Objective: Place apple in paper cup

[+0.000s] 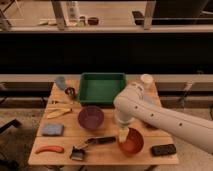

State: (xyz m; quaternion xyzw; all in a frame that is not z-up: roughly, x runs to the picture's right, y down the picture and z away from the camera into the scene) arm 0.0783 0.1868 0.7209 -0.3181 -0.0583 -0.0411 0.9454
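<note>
End effector (123,134) at rnd orange-red bowl (137,147).

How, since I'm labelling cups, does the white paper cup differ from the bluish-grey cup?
The paper cup is white to cream; the bluish-grey cup is darker. The paper cup stands right of the green tray, the bluish-grey cup left of it. A small dark cup sits by the bluish-grey cup, none by the paper cup. Both stand upright. The claw hangs at the orange-red bowl, away from both.
</note>
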